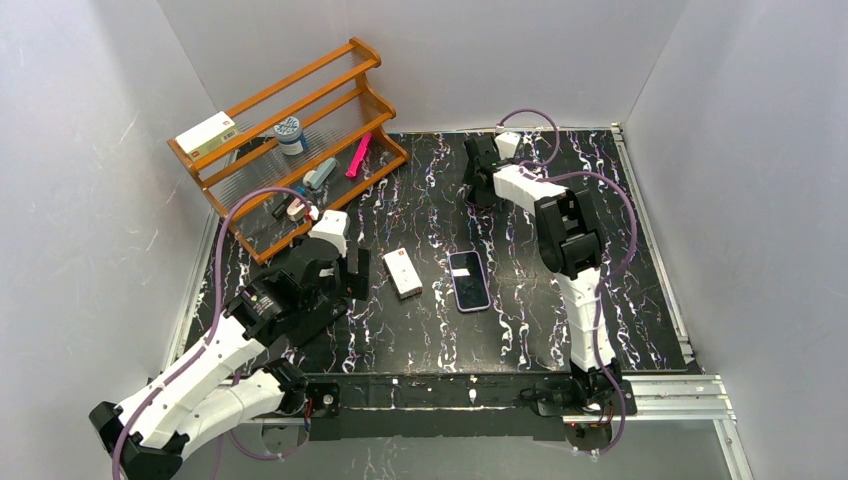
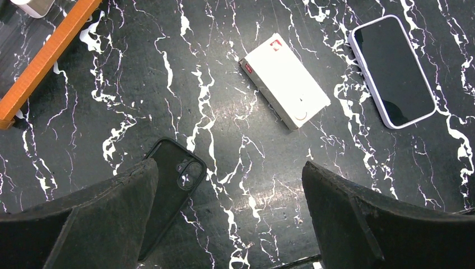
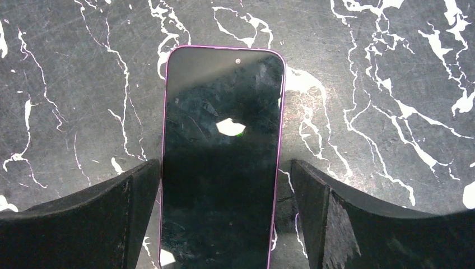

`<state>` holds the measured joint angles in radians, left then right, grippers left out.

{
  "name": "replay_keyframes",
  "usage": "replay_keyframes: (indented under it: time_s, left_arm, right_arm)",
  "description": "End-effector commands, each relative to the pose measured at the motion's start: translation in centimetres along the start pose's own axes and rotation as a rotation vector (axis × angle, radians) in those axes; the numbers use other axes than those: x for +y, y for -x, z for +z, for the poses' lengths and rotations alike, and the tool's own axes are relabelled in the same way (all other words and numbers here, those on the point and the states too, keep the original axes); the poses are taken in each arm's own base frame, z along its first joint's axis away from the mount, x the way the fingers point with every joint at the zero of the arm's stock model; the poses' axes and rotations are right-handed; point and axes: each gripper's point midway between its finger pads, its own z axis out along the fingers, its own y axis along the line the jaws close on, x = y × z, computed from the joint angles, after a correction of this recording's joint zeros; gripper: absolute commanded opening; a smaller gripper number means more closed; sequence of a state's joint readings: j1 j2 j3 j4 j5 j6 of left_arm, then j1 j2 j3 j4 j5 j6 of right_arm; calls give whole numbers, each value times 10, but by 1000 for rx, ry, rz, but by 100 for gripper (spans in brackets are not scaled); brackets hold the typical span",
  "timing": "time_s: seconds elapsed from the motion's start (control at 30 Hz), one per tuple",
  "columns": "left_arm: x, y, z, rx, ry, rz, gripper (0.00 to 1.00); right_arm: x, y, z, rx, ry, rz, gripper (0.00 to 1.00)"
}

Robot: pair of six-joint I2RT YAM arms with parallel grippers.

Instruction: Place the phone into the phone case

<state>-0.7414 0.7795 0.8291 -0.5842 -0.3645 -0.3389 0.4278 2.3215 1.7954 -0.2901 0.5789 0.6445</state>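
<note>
A white box [image 2: 284, 80] lies flat on the black, white-veined bench [image 2: 224, 235], ahead of the left end effector [image 2: 228, 165] and slightly to its right, apart from it. Farther ahead and to that end effector's left stands an orange wooden rack [image 1: 290, 140] with stepped shelves. A white and green carton [image 1: 207, 135] rests on its top shelf. Lower down sit a blue-and-white jar [image 1: 290, 133], a pink item [image 1: 359, 155] and a grey-blue object [image 1: 320, 175]. White walls [image 1: 90, 150] enclose the bench.

Black marbled table [image 1: 420, 330], orange rack [image 1: 380, 100], white walls [image 1: 80, 150]
</note>
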Motion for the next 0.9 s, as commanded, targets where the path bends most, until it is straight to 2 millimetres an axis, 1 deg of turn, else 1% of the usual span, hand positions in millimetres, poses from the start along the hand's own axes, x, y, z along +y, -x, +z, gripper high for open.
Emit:
replay_keyframes:
  time_s: [0.0, 0.17, 0.33, 0.4, 0.53, 0.63, 0.77, 0.87]
  left_arm:
    - [5, 0, 1, -4, 29, 12, 98]
    - [6, -2, 3, 3, 33, 16, 98]
    - [6, -6, 8, 27, 48, 23, 98]
    - [8, -8, 10, 44, 69, 22, 98]
    - [13, -17, 19, 105, 129, 30, 98]
    - [16, -25, 27, 165, 165, 41, 98]
    - [21, -38, 40, 251, 200, 20, 98]
    - [29, -46, 48, 306, 226, -45, 96]
  right_arm:
    - [-3, -23, 9, 48, -31, -75, 94]
    - [-1, -33, 13, 80, -27, -91, 94]
    - [1, -38, 10, 91, 5, -99, 86]
    - [-2, -40, 7, 97, 8, -107, 83]
    - [-9, -40, -6, 93, 30, -112, 77]
    - [-18, -43, -20, 90, 52, -117, 71]
    - [-31, -48, -36, 96, 69, -131, 70]
    - [-44, -51, -49, 95, 72, -134, 70]
